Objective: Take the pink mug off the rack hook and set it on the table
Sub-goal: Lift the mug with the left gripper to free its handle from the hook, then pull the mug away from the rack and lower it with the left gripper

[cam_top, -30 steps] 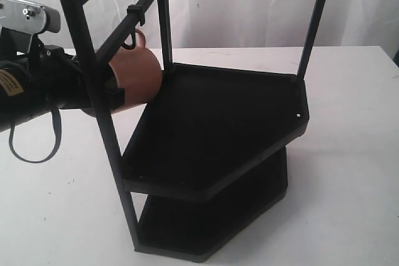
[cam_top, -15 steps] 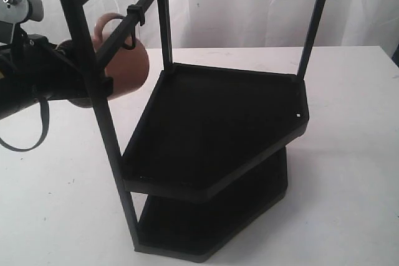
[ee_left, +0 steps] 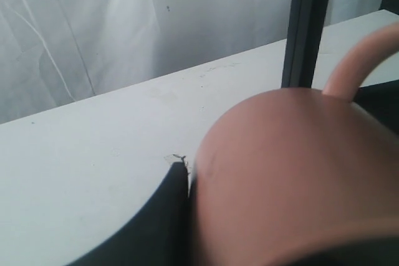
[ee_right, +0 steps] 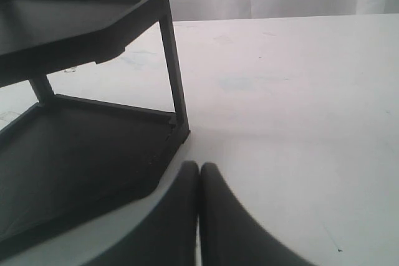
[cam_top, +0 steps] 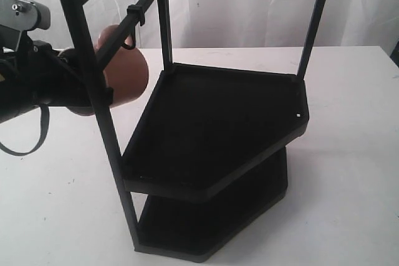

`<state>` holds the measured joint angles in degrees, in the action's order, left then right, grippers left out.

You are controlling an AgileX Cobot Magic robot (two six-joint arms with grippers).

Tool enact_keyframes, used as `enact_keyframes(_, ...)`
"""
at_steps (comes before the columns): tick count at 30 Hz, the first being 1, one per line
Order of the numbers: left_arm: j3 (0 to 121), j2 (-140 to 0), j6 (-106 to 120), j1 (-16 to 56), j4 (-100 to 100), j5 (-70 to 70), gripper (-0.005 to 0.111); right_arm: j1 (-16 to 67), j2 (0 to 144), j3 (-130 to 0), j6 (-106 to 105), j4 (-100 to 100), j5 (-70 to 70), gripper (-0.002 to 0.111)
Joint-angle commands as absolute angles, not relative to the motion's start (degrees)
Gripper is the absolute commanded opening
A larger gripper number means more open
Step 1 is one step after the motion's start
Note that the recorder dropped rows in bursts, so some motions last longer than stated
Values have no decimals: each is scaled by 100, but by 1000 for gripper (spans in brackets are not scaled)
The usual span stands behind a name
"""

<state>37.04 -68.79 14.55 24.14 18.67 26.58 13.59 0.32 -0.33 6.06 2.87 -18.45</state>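
Note:
The pink mug is in the air at the left side of the rack, behind its front post. My left gripper is shut on the mug's body. The hook hangs from its clip on the upper bar and overlaps the mug's upper edge. In the left wrist view the mug fills the frame beside one black finger, and its handle curves up with nothing inside. My right gripper is shut and empty, low over the table by the rack's lower tray.
The rack's two black shelf trays take up the middle of the white table. A thin rack post stands just in front of the mug. White cloth hangs behind the table. My right arm does not show in the exterior view.
The left gripper has carried the mug left and upward, taking its handle away from the hook, then settled slightly lower. The rack has not moved.

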Motion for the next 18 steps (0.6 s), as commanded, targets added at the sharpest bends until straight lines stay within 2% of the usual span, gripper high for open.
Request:
enact_keyframes(1, 3666, -6800, 1527, 2214, 2305, 2751, 0, 1315, 0, 0, 624, 301, -1796, 0)
enact_keyframes(5, 3666, -6800, 1527, 2007, 2658, 2714, 0, 1315, 0, 0, 624, 301, -1796, 0)
enact_keyframes(18, 3666, -6800, 1818, 2007, 2658, 1788, 0, 1315, 0, 0, 624, 301, -1796, 0)
